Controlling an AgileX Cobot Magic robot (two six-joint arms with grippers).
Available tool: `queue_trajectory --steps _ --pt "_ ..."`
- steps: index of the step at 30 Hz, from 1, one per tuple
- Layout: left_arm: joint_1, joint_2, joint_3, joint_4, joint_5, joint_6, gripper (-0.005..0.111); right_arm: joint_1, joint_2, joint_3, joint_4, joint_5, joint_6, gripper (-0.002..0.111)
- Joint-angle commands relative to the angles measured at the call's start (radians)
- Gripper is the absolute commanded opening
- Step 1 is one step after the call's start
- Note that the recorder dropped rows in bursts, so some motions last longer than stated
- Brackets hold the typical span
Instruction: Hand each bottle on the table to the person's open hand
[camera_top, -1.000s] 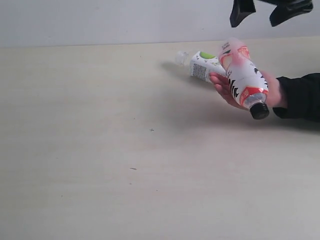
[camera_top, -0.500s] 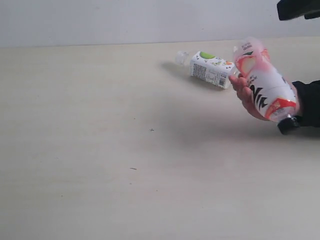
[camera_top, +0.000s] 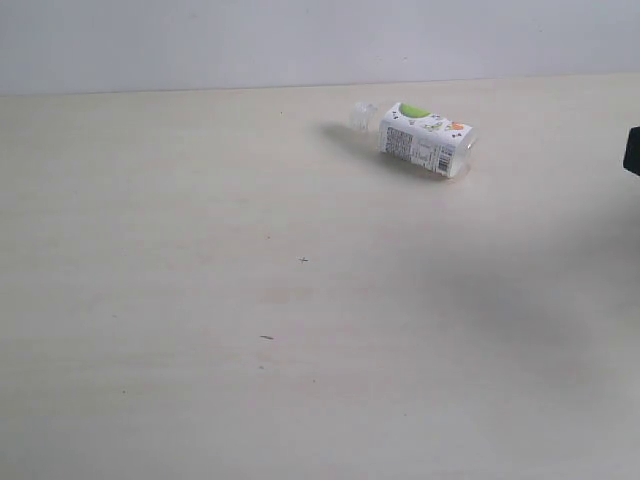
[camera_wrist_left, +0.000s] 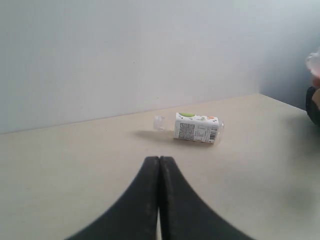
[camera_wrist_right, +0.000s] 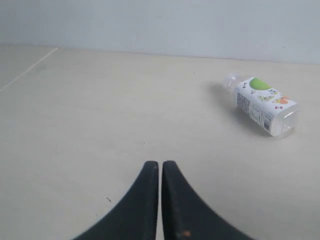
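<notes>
Your small clear bottle (camera_top: 425, 140) with the green-and-white label lies on its side on the worktop (camera_top: 180, 330). It is close to the far edge and right of the middle, and its pale cap end points toward the far-left corner. A soft shadow sits just beside it. Your left hand (camera_wrist_left: 159, 159) is pinched tight, its two black fingers (camera_wrist_left: 145, 195) pressed flat together and gripping nothing. It is over bare worktop, with the bottle well ahead of it. Your right hand (camera_wrist_right: 160, 163) is the same story: fingers closed against each other and empty, the bottle ahead and off to one side, well apart. In the exterior view a dark sliver (camera_top: 633, 150) cuts in at the right edge, too cropped for you to tell what it is. A few tiny dark specks (camera_top: 303, 260) dot the middle of the worktop.
</notes>
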Motion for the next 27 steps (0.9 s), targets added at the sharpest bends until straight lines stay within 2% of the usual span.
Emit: queue_trajectory --steps 1,27 --pt "0.003 -0.006 0.005 0.000 -0.005 0.003 0.000 -0.002 -0.065 0.008 0.015 -0.026 -0.012 0.003" --pt "0.003 -0.006 0.005 0.000 -0.005 0.003 0.000 -0.002 -0.088 0.008 0.021 -0.026 -0.005 0.003"
